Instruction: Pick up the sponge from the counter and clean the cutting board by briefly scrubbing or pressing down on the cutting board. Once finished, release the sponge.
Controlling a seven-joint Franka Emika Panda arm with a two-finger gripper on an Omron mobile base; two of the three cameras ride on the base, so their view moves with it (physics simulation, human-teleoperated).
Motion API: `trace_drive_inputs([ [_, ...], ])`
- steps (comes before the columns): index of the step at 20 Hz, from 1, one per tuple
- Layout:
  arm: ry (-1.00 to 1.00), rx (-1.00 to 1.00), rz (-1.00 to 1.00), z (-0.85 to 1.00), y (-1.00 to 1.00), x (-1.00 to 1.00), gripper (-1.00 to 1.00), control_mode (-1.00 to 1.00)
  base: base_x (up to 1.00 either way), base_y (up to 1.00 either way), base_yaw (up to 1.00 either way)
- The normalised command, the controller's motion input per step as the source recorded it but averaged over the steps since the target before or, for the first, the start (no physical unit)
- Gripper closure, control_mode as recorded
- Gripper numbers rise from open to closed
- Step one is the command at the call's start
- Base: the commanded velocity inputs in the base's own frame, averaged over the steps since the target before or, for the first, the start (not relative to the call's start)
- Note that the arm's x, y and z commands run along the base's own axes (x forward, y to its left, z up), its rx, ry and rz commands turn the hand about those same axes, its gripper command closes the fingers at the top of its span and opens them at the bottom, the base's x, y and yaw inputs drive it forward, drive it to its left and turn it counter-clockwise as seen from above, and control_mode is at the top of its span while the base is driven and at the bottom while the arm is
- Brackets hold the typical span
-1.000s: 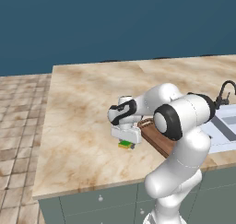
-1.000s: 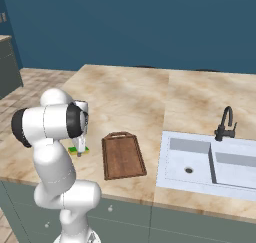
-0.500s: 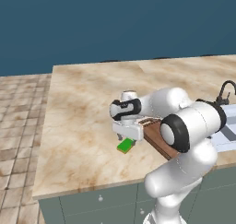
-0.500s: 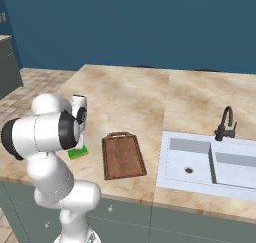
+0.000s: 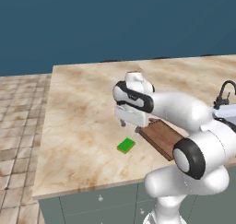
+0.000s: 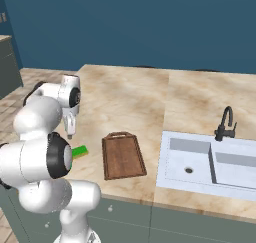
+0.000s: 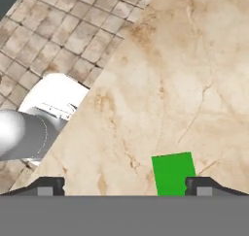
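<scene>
You had the gripper (image 5: 129, 124) spread apart above the sponge (image 5: 126, 145), cutting board (image 5: 162, 137) at its 3 o'clock

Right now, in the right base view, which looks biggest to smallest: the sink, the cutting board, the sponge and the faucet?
1. Sink, largest.
2. Cutting board.
3. Faucet.
4. Sponge, partly hidden behind the robot's arm, so its place against the faucet is unsure.

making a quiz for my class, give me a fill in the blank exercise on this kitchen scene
1. The sponge lies on the ____, not on the cutting board.
2. The pincer hangs above the sponge with its jaws ____.
3. The sponge's top is bright ____.
4. The black faucet stands behind the ____.

Missing words: counter; open; green; sink
</scene>
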Motion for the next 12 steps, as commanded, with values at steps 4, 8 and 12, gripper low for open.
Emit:
trace_drive_inputs([
  [4, -0.09, 0.0, -0.23, 0.74, -0.06, -0.45, -1.0, -1.0, 0.0, 0.0, 0.0],
  [8, -0.26, 0.0, -0.62, 0.39, 0.0, -0.53, -1.0, -1.0, 0.0, 0.0, 0.0],
  [12, -0.36, -0.07, -0.6, 0.25, 0.0, -0.55, -1.0, -1.0, 0.0, 0.0, 0.0],
])
